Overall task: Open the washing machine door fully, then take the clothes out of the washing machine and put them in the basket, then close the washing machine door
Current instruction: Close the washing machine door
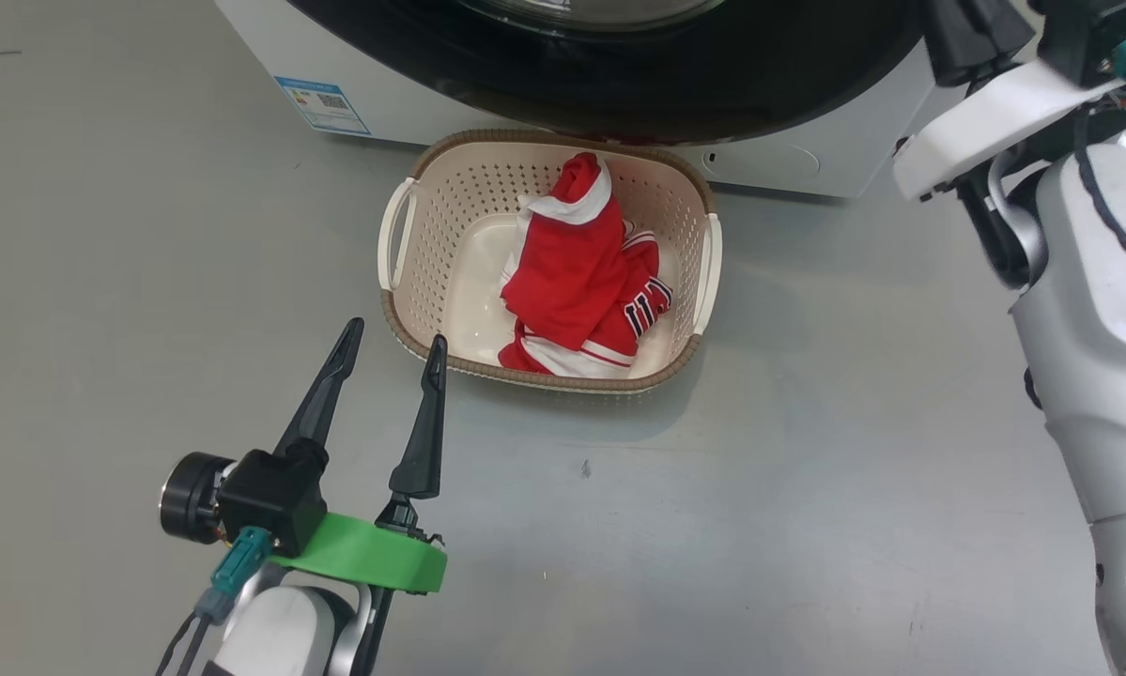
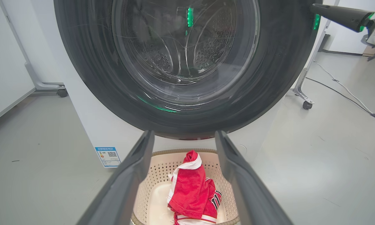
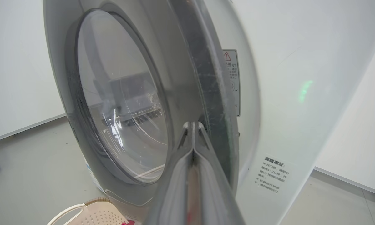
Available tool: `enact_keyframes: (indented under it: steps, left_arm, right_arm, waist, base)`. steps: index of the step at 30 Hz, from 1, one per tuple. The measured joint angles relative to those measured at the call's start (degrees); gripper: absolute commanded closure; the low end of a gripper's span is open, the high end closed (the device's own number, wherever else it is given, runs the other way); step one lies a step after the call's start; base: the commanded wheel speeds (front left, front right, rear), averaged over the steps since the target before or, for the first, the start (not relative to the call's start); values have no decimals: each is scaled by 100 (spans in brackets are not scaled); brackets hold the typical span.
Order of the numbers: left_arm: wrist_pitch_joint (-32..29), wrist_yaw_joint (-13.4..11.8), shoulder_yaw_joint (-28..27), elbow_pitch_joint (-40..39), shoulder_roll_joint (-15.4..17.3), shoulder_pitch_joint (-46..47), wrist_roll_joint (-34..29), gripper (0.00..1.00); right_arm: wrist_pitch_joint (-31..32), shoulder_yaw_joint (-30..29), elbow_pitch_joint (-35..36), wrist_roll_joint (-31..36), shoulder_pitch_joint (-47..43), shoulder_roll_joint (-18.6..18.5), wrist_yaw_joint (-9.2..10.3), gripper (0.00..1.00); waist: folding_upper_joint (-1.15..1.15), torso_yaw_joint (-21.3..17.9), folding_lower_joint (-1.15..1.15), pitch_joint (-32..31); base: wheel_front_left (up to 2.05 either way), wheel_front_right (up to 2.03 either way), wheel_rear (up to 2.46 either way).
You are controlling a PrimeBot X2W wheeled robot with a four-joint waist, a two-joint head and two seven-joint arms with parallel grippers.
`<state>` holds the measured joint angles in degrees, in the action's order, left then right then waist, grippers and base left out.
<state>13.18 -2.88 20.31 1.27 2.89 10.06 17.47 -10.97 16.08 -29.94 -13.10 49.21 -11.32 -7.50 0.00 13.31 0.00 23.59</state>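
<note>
Head view: the red jersey [image 1: 577,277] lies in the basket [image 1: 487,143], which sits on the floor [image 1: 807,488] just in front of the washer [image 1: 403,89]. The left pincer [image 1: 395,332] hangs spread and empty at the basket's near-left corner.

Left wrist view: the door [image 2: 90,81] looks almost home.

Right wrist view: the right pincer [image 3: 192,125], fingers pressed together and holding nothing, meets the door's right edge. I judge that a square, steady push on the rim until it shuts would work best.

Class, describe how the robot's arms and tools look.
The left tool has two long dark tapering fingers on a black block, with a bright green band, a teal connector and thin cables below. The right tool has dark grey fingers; the right arm has white and silver shells and a dark cable.
</note>
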Motion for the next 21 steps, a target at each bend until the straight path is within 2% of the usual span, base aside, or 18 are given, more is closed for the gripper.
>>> enact_keyframes:
  steps: [21]
  left_arm:
    - [65, 15, 213, 171, -41, 367, 3, 0]
  right_arm:
    - [-169, -394, -665, -110, 1015, -414, -10, 100]
  waist:
    - [0, 339, 0, 405]
  base:
    - [0, 0, 0]
